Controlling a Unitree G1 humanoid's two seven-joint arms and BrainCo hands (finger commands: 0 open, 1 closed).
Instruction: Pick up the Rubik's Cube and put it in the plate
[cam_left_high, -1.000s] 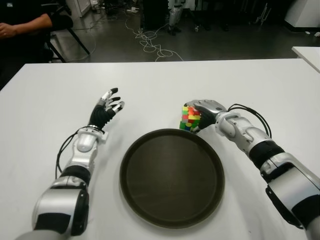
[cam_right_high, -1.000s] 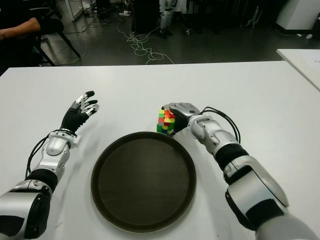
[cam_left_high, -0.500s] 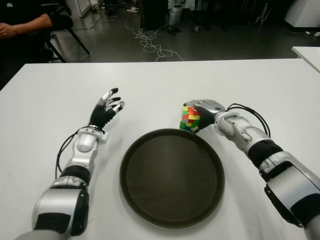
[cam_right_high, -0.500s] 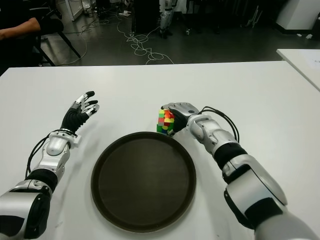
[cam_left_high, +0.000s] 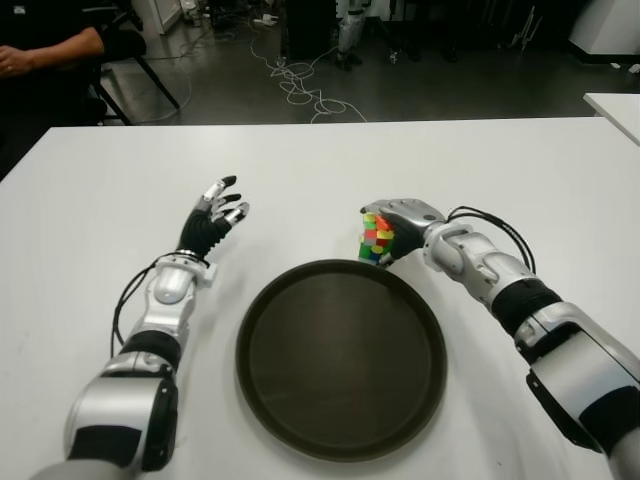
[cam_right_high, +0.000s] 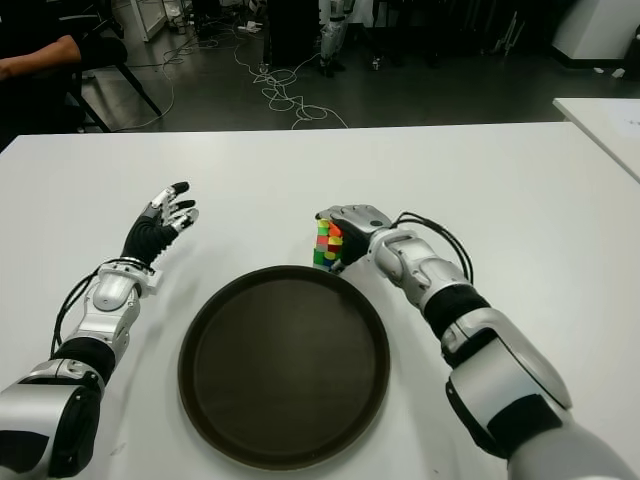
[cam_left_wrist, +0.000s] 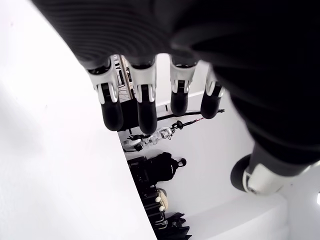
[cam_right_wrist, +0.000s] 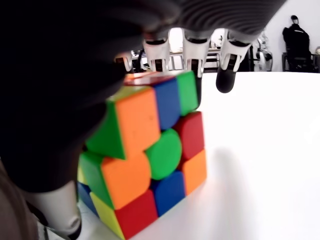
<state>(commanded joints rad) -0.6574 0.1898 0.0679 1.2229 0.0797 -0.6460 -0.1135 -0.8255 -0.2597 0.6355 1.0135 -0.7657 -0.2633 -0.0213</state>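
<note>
My right wrist view shows fingertips (cam_right_wrist: 192, 55) draped over the Rubik's Cube (cam_right_wrist: 145, 155); my right hand (cam_left_high: 400, 222) grips it just beyond the plate (cam_left_high: 340, 435). My left hand (cam_left_high: 213, 218) hovers open-fingered above the table (cam_left_high: 90, 200).

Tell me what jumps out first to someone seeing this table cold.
The bright multicoloured Rubik's Cube draws the eye, gripped by the right hand just beyond the far rim of the large dark round plate, which sits mid-table. The left hand shows to the plate's left with fingers spread, holding nothing.
</note>
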